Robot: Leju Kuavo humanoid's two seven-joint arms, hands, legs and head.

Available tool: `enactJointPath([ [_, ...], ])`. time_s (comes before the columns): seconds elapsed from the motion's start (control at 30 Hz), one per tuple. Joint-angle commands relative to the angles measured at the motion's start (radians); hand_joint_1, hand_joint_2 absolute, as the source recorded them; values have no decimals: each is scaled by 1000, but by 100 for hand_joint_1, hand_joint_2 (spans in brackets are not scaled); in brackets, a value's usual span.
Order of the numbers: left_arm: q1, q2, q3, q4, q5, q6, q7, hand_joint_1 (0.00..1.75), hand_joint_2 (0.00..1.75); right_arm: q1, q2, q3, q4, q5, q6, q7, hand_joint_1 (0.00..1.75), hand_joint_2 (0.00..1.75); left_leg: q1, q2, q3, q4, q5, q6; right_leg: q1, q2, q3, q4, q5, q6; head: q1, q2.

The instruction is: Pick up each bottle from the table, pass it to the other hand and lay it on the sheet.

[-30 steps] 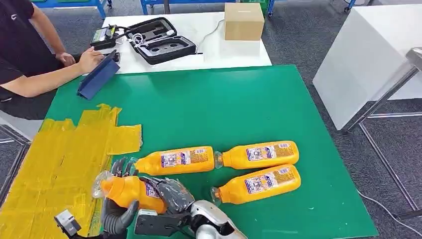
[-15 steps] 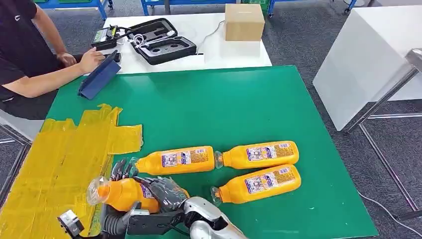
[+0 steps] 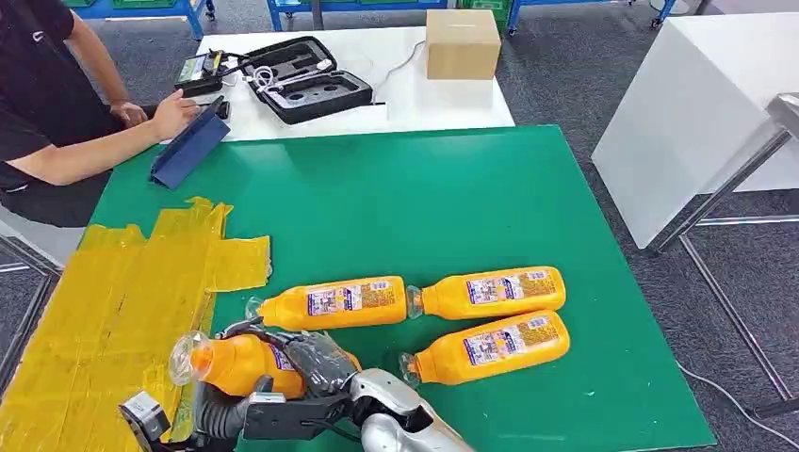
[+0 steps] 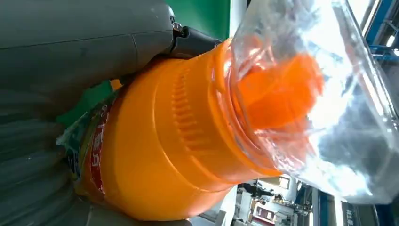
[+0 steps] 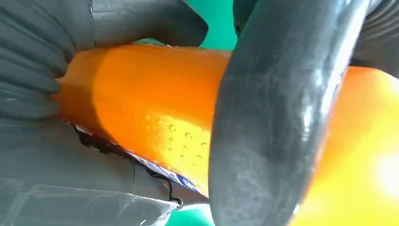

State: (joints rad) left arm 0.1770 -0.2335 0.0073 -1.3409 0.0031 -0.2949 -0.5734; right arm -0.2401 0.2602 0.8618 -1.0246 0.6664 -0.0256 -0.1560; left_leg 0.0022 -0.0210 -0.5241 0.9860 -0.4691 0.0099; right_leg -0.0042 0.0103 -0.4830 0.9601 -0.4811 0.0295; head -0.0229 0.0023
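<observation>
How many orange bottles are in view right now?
4: one held in the robot hands at the sheet's edge, three lying on the green table.

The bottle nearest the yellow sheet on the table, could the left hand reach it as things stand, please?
Probably not yet: the left hand is closed, with the right hand, around the held bottle. The nearest lying bottle itself lies uncovered just beyond.

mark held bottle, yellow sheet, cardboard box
held bottle [image 3: 236, 364]: head view, on its orange body just behind the neck.
yellow sheet [image 3: 104, 311]: head view, on a bare middle stretch.
cardboard box [image 3: 461, 42]: head view, on its front face.
</observation>
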Motion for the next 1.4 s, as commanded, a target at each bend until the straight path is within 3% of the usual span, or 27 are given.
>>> enactJointPath([
  [0.03, -27, 7, -90, 71, -12, -8, 8, 175, 175, -5, -3, 56, 79, 13, 2, 7, 175, 175, 2, 0, -3, -1, 2, -1, 2, -4, -1, -3, 2, 0, 0, 0],
  [0.2, -11, -27, -12, 4, -11, 8, 9, 175, 175, 26, -14, 19, 31, 28, -48, 13, 175, 175, 1, 0, -1, 0, 1, 0, 1, -2, 1, -2, 1, 0, 0, 0],
  [0.23, -4, -33, 5, -20, -10, 7, 14, 175, 175, 39, -16, 5, 4, 32, -70, 13, 127, 175, 2, 0, -3, 0, 2, 0, 2, -3, 0, -2, 2, 0, 0, 0],
  [0.27, 7, -45, 30, -57, -10, 18, 19, 175, 175, 60, -22, -12, -41, 41, -101, 10, 5, 175, 1, 0, -2, 0, 1, 0, 2, -3, 0, -2, 1, 0, 0, 0],
  [0.33, 27, -64, 80, -139, -16, 26, 32, 175, 175, 122, -20, -62, -150, 58, -147, 22, 0, 175, 1, 0, -2, 1, 0, 0, 1, -2, 0, -1, 0, 0, 0, 0],
  [0.37, 41, -73, 107, -189, -35, 44, 32, 175, 175, 166, -12, -65, -215, 107, -180, 47, 0, 0, 2, 0, -4, 2, 0, 0, 2, -2, -1, 0, 0, 0, 0, 0],
  [0.57, 79, -116, 213, -513, -138, 158, 9, 175, 175, 262, -37, -202, -457, 148, -219, 78, 0, 0, 2, 0, -9, 3, -1, 0, 3, -2, -5, 1, -1, 0, 0, 0],
  [0.73, 141, -116, 94, -714, -211, 443, -22, 175, 175, 276, -21, -260, -478, 141, -205, 75, 0, 0, 3, -1, -11, 4, -1, 0, 3, -3, -7, 1, -1, 0, 0, 0],
  [0.93, 196, -116, -52, -765, -492, 757, -97, 175, 175, 249, -16, -242, -415, 148, -213, 78, 0, 0, 1, 0, -10, 1, -1, 0, 1, -2, -7, 0, -1, 0, 0, 0],
  [1.03, 186, -109, -66, -754, -527, 779, -83, 175, 175, 241, -17, -242, -404, 149, -212, 77, 0, 0, 1, -1, -10, 1, 0, 0, 1, -2, -7, 0, 0, 0, 0, 0],
  [1.13, 110, -63, -102, -615, -835, 823, 143, 175, 175, 220, -23, -251, -374, 183, -205, 130, 0, 0, 0, -1, -9, -1, 1, 0, 0, -3, -6, -1, 1, 0, 1, 0],
  [1.23, 43, -47, -117, -489, -915, 865, 197, 175, 175, 203, -22, -261, -346, 187, -199, 143, 0, 0, -1, -4, -7, -3, 3, 0, 0, -6, -4, -3, 1, 0, 1, 0],
  [1.3, -19, -32, -107, -339, -1133, 845, 360, 175, 175, 168, -14, -265, -291, 209, -175, 173, 0, 0, 0, -4, -7, -2, 3, 0, 0, -7, -4, -3, 1, 0, 1, 0],
  [1.33, -64, -30, -94, -239, -1195, 843, 413, 175, 175, 146, -9, -266, -253, 213, -167, 180, 0, 175, 0, -3, -7, -2, 3, 0, 0, -5, -4, -3, 2, 0, 1, 0],
  [1.4, -158, -15, -72, -25, -1253, 875, 469, 175, 175, 98, 6, -273, -170, 212, -162, 178, 0, 175, -1, -2, -5, -5, 4, 0, -1, -5, -2, -4, 2, 0, 0, 0],
])
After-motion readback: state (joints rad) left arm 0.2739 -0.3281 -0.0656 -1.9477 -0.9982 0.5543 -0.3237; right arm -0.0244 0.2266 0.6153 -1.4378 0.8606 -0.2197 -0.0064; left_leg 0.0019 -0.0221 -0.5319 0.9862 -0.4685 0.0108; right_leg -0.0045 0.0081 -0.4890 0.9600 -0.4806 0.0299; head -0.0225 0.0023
